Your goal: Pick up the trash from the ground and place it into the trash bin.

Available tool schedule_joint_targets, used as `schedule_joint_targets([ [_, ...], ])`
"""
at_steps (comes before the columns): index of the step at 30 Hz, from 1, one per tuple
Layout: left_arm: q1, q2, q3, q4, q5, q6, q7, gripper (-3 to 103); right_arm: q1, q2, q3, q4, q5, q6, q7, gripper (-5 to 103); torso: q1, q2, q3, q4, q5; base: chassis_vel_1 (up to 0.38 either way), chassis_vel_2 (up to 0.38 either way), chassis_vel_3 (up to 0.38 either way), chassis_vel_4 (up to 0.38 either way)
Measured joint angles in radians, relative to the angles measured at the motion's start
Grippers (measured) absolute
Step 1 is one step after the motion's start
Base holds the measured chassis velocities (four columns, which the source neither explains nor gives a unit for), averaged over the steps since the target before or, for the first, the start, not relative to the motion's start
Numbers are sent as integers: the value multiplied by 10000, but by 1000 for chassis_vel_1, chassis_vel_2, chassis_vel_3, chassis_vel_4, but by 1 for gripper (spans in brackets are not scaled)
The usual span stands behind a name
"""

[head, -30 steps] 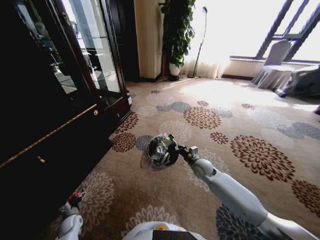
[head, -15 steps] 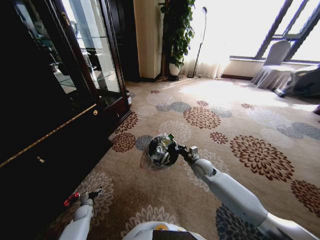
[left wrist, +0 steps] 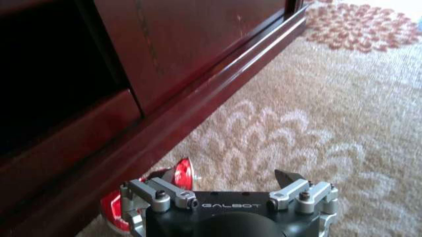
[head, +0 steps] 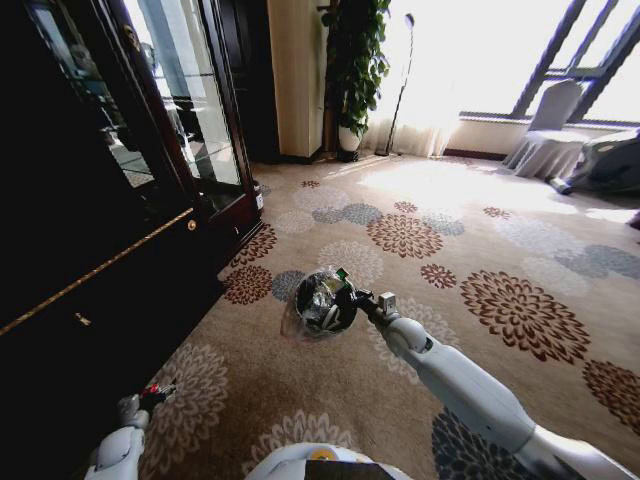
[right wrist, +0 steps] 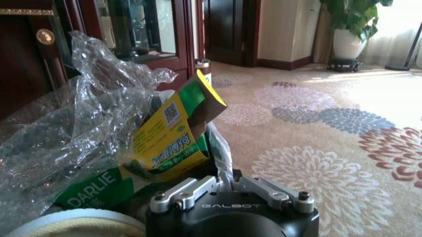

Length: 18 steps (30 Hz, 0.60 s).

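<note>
The trash bin (head: 320, 303), a small black bucket lined with a crinkled clear bag (right wrist: 72, 113), hangs just above the carpet. My right gripper (head: 352, 296) is shut on its rim. Inside it is a green and yellow wrapper (right wrist: 168, 140). My left gripper (head: 150, 396) is low at the foot of the dark cabinet. In the left wrist view it (left wrist: 231, 178) is open, fingers wide apart. A red piece (left wrist: 183, 174) of trash lies on the carpet against the cabinet base, right beside one finger (left wrist: 173, 187). No other trash is in view.
A tall dark wooden cabinet (head: 90, 220) with glass doors runs along the left. A potted plant (head: 352, 70) and floor lamp stand at the back, and a covered chair (head: 545, 135) at the back right. Open patterned carpet (head: 480, 250) stretches to the right.
My left arm had swung up and forward half a second ago; it has dropped back toward the cabinet base near the red piece. The right arm and bin have not moved.
</note>
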Motion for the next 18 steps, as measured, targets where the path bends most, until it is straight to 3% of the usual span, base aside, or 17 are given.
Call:
schedule_joint_targets([
  [4,-358,72,353,716,4,-274,-311,100,1,0,1,0,0,0,-1,1,0,0,0,1,-4,0,0,0,0],
  [11,-376,-37,78,364,578,-78,-721,100,1,0,1,0,0,0,-1,1,0,0,1,-1,3,0,0,0,0],
  [18,-459,267,-43,924,541,-450,-1043,100,1,0,0,0,0,0,-1,1,0,0,1,3,3,0,0,0,0],
])
